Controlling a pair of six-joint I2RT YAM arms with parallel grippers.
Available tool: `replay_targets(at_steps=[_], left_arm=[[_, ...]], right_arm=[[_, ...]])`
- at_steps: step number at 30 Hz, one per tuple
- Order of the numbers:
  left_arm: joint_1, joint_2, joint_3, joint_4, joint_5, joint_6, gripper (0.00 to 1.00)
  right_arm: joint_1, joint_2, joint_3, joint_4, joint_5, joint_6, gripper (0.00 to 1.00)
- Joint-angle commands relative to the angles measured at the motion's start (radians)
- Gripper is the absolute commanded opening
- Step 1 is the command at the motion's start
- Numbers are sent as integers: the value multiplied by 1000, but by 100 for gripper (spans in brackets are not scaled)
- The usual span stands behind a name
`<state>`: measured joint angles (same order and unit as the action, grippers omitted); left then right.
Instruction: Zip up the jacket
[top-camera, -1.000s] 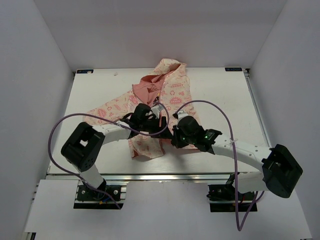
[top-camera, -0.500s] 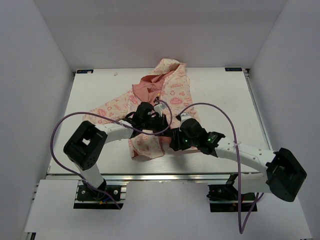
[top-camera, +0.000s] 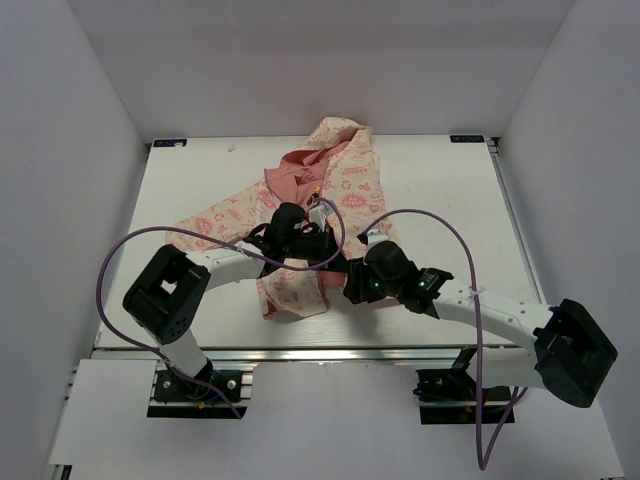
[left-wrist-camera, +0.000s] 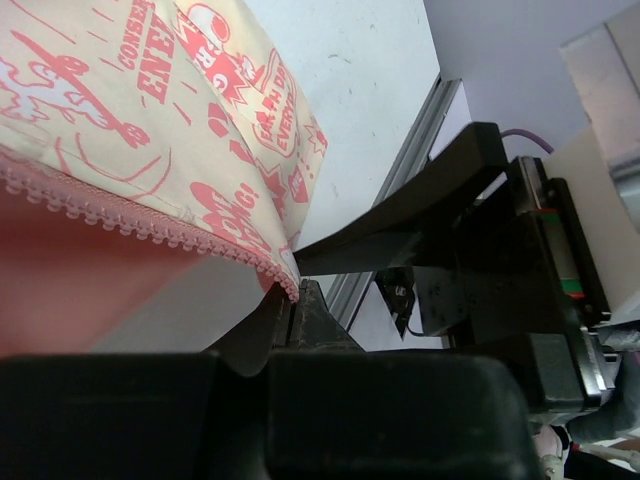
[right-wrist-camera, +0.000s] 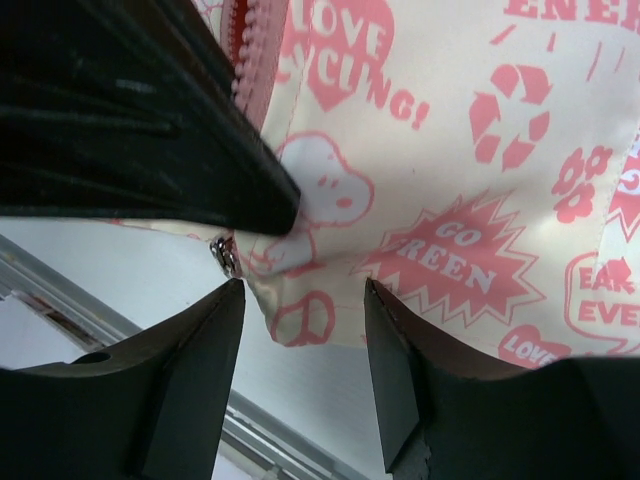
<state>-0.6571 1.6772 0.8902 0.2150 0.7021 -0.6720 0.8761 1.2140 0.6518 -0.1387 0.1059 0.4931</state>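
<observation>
Top external: the jacket (top-camera: 335, 185) is spread at centre frame, its zipper axis running upward from both grippers; the left gripper (top-camera: 308, 240) sits nearer it than the right gripper (top-camera: 352, 282).
Left wrist: the left gripper is clenched on the jacket's zipper edge (left-wrist-camera: 150, 225) at lower centre.
Right wrist: the right gripper is released, with the jacket just above its fingers (right-wrist-camera: 200, 340).
Change: the grip was passed from right to left.

A jacket (top-camera: 340, 185) lies on the middle of the worktop (top-camera: 450, 200), its hood (top-camera: 335, 135) toward the far edge and one sleeve (top-camera: 225, 215) stretched out to the left. The left hand (top-camera: 312, 240) sits over the jacket's middle, at its front edge. The right hand (top-camera: 352, 283) is just beside it, to the right and nearer, by the jacket's near edge
</observation>
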Motion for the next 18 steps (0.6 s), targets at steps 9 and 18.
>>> replay_targets(at_steps=[9,18], left_arm=[[-10,-68,0,35,34,-12,0],[-13,-70,-10,70,40,-35,0]], right_arm=[[-15,35,-3,175,-1,-31,51],[-23,42,-24,211,-35,-31,34]])
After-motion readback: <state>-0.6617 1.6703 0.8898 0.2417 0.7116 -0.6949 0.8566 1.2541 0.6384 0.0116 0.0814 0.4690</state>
